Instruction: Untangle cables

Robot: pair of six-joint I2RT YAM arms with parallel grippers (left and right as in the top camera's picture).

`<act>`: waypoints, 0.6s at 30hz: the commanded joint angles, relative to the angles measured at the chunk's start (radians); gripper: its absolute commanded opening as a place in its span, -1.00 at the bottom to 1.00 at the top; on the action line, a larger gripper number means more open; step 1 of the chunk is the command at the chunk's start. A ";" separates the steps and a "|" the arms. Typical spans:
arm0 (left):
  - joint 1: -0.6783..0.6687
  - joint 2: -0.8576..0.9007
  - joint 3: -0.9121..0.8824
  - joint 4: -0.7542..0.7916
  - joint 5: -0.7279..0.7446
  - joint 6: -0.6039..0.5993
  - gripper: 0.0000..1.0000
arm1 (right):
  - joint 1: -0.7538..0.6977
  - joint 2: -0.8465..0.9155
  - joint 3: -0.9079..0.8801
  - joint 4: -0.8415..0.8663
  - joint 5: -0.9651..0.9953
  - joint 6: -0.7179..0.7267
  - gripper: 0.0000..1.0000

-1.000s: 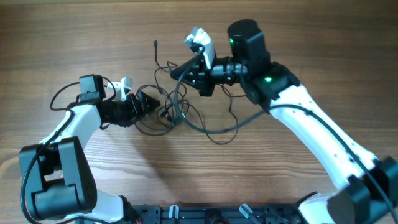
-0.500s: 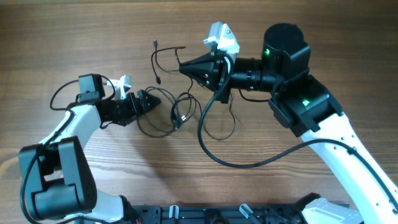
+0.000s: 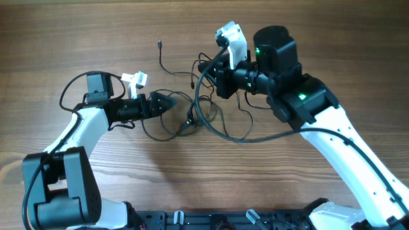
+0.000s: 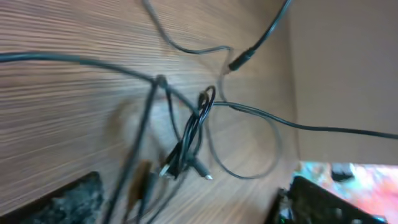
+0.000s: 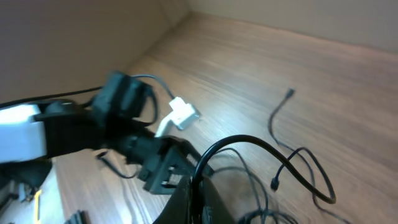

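Cables [image 3: 190,118] bunch just ahead of my left gripper [image 3: 171,102], spread wide; right gripper [image 3: 204,70] sits farther off, shut on a black cable.

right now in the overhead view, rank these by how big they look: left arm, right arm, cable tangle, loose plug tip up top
1. right arm, maybe helped by nearness to the camera
2. left arm
3. cable tangle
4. loose plug tip, clearly smallest
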 commanded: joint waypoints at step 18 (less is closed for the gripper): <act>-0.393 -0.031 0.099 -0.101 -0.510 -0.060 0.29 | 0.001 0.010 0.004 -0.020 0.098 0.085 -0.91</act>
